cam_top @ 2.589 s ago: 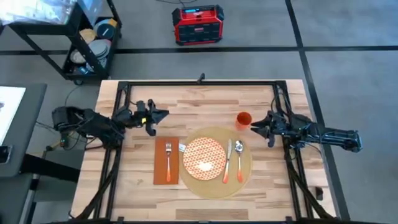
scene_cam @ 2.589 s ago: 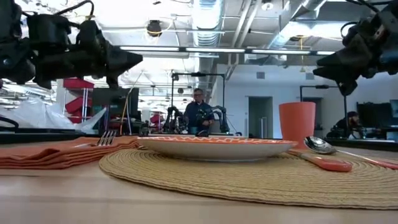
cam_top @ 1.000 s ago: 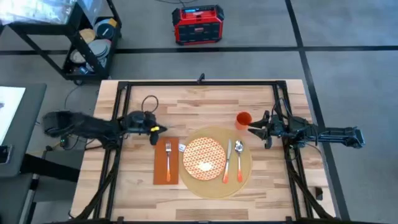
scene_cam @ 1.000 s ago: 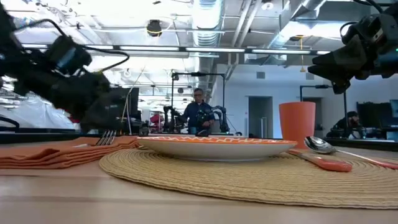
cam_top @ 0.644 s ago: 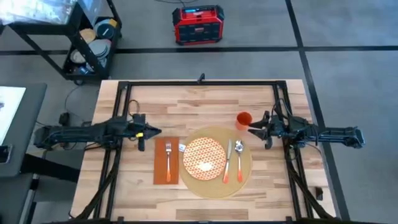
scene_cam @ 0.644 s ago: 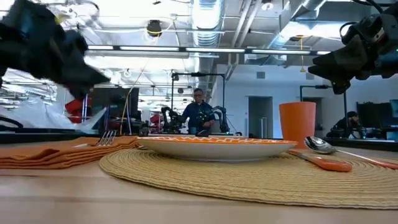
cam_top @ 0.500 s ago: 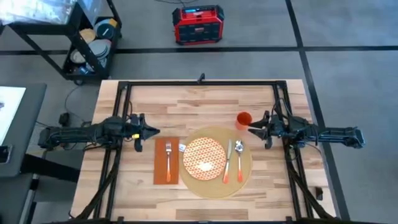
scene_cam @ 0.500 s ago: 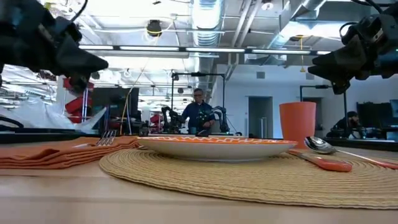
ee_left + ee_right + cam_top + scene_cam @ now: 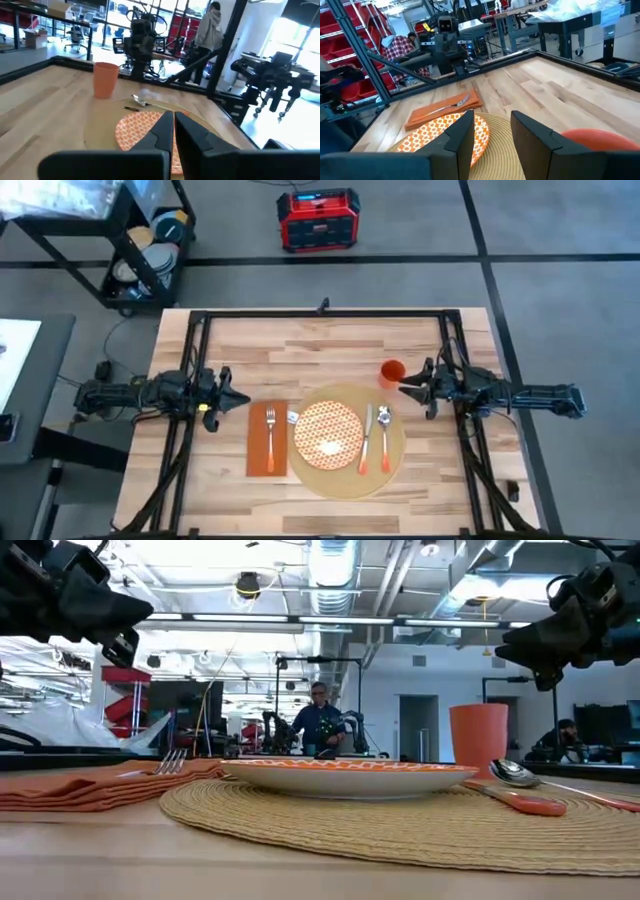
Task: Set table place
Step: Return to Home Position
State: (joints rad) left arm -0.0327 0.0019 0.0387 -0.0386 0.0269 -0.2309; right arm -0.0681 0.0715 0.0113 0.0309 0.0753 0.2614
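Placemat between left end effector, closed, empty, and right end effector, parted, empty.

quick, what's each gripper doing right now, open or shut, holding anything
left dark two-finger gripper: shut, holding nothing
right dark two-finger gripper: open, holding nothing

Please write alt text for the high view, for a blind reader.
A place setting on a wooden table: plate, knife and spoon on a round placemat, fork on an orange napkin to its left, orange cup beyond. The left gripper and right gripper hover either side.
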